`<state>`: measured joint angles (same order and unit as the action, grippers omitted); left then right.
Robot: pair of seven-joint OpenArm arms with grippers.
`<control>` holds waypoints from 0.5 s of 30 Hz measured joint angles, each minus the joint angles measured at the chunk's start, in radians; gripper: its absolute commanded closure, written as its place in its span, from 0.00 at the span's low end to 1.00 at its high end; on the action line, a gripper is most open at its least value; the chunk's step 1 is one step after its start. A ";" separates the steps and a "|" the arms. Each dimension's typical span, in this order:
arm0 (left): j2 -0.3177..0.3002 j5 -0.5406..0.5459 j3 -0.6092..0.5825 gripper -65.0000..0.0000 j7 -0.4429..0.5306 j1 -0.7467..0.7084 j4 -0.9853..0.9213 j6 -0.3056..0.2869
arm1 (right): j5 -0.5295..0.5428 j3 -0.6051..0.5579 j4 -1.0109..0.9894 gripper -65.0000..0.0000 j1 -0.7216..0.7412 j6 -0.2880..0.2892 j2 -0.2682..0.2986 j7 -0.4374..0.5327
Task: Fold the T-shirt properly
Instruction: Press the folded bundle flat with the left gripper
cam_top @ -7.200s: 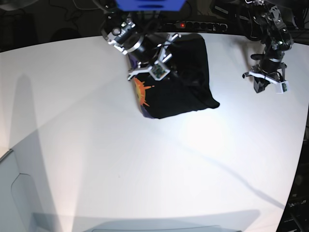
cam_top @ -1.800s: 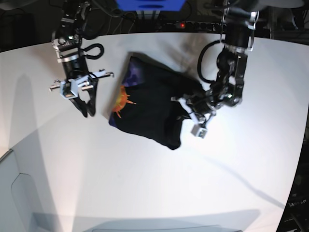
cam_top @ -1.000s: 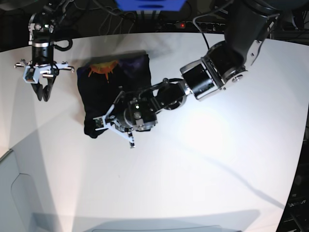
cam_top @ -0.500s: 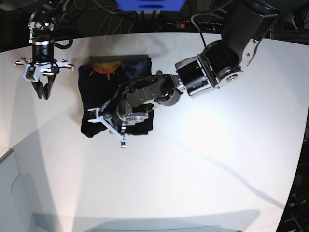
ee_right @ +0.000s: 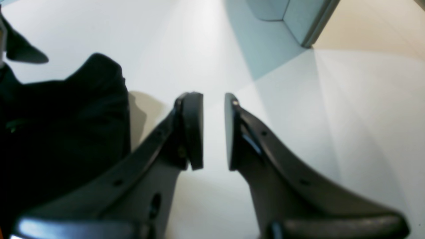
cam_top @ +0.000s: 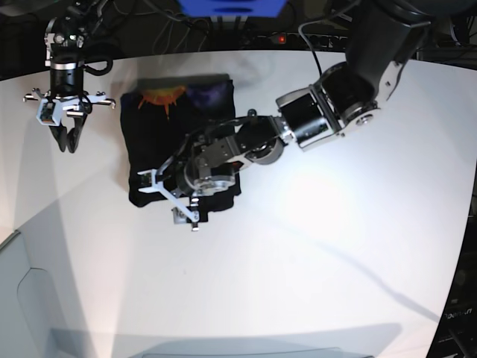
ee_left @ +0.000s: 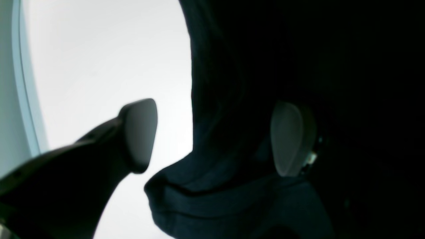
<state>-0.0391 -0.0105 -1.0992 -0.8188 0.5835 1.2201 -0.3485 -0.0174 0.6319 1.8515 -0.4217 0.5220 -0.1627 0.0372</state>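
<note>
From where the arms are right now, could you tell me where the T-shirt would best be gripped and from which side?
Probably the near hem of the T-shirt, where the folded layers bulge into a thick lip. Come in low from the table side: the left claw already stands open astride that edge. The far end, with the orange print, lies flat and gives less to pinch.

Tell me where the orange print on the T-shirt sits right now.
In the base view, the orange print sits at the far edge of the folded T-shirt, upper left on the table, nearer the right gripper than the left gripper.
</note>
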 measured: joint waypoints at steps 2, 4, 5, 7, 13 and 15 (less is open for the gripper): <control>-0.013 0.016 0.043 0.19 -0.018 -0.011 0.031 -0.022 | 0.000 0.000 0.000 0.84 0.002 0.000 0.000 0.001; -0.017 0.015 0.076 0.19 -0.035 -0.014 0.050 -0.026 | 0.000 0.000 0.000 0.84 0.003 0.000 0.001 0.001; -0.024 0.016 0.093 0.19 -0.034 -0.016 0.062 -0.026 | 0.000 0.000 0.000 0.84 0.004 0.000 0.001 0.001; -0.049 0.015 0.119 0.19 -0.034 -0.015 0.101 -0.027 | 0.000 0.000 0.000 0.84 0.003 0.000 0.000 0.001; -0.084 0.019 0.196 0.19 -0.035 -0.022 0.212 -0.033 | 0.000 -0.003 0.000 0.84 0.006 0.000 -0.001 0.001; -0.111 0.019 0.256 0.19 -0.034 -0.025 0.262 -0.034 | 0.000 -0.003 0.000 0.85 0.005 0.000 0.000 0.001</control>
<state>-0.1501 0.0090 -0.8429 -0.8528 0.5587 1.4822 -0.3828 -0.0170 0.6292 1.8511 -0.4164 0.5220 -0.1623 0.0383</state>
